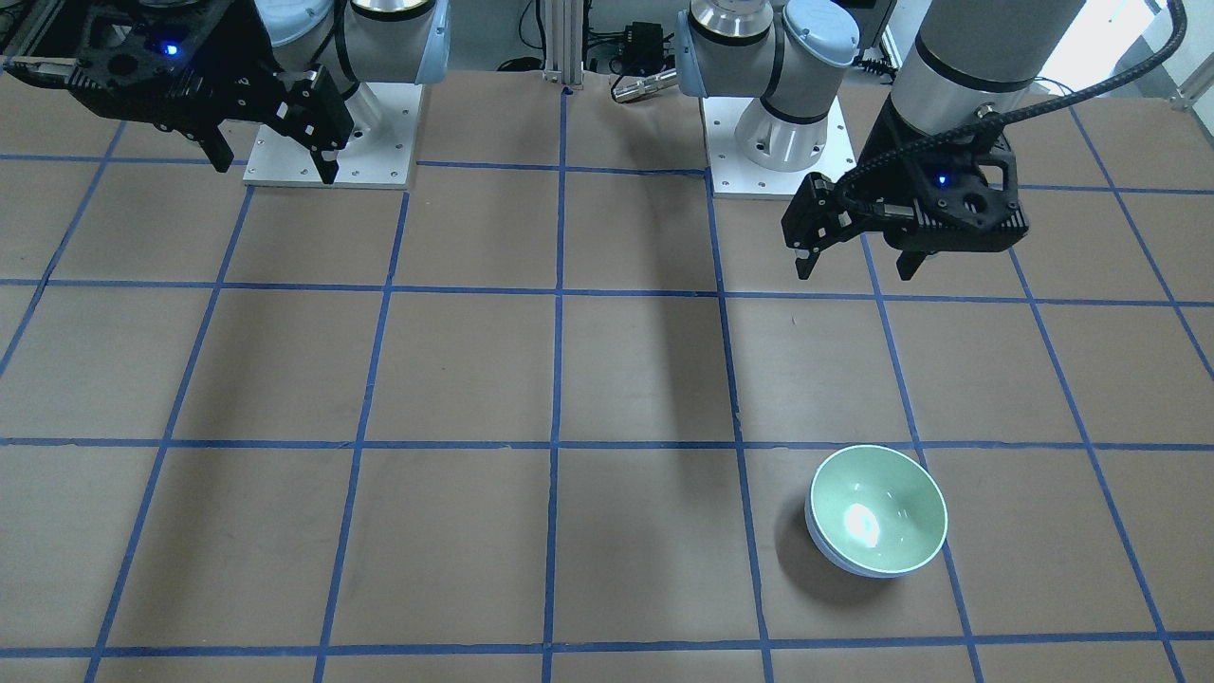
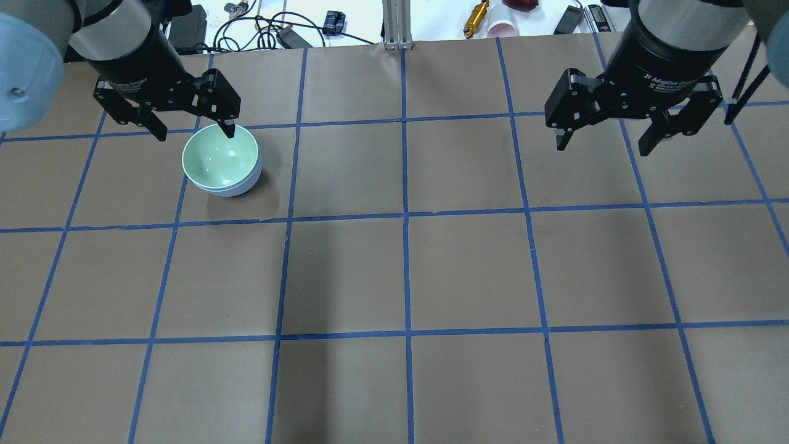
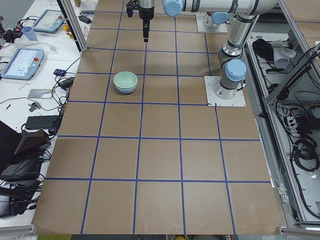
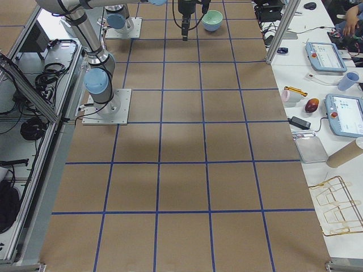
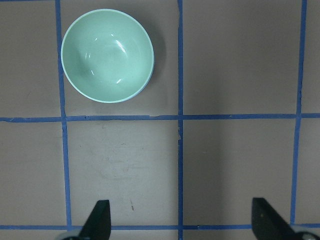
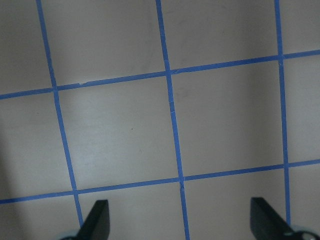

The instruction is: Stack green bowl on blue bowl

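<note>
We are seeing the left gripper (image 2: 195, 132) hanging above the table (image 2: 468, 271), jaws wide apart and empty, clear of the bowls. The green bowl (image 2: 219, 154) is sitting nested inside the blue bowl (image 2: 231, 190), both upright on the robot's left. The right gripper (image 2: 602, 148) is hovering well apart, jaws likewise spread, holding nothing.

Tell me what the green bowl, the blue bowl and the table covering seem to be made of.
Green bowl: likely glazed ceramic or melamine, glossy, with sharp glints inside. Blue bowl: seemingly the same, with a smooth shiny wall under the green one. Table covering: probably matte brown paper or card, showing no glare.
</note>
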Controlling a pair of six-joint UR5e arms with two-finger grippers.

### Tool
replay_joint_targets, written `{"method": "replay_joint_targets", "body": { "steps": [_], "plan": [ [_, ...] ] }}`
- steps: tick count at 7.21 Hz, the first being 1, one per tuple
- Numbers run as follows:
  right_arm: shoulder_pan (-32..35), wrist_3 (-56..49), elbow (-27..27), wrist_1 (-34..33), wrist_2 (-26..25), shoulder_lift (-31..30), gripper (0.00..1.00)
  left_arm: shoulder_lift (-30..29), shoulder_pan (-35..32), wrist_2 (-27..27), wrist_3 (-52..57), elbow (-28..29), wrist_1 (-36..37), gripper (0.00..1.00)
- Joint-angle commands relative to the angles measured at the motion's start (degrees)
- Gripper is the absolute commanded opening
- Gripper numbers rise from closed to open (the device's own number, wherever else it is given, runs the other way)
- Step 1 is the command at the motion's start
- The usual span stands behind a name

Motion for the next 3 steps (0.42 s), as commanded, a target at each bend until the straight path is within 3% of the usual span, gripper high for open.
{"method": "replay_joint_targets", "body": {
  "steps": [1,3],
  "plan": [
    [0.0,0.0,0.0,0.0,0.0,0.0,1.00,0.2,0.0,-0.2,0.0,0.0,0.0,1.00],
    [0.0,0.0,0.0,0.1,0.0,0.0,1.00,0.1,0.0,0.0,0.0,0.0,0.0,1.00]
  ]
}}
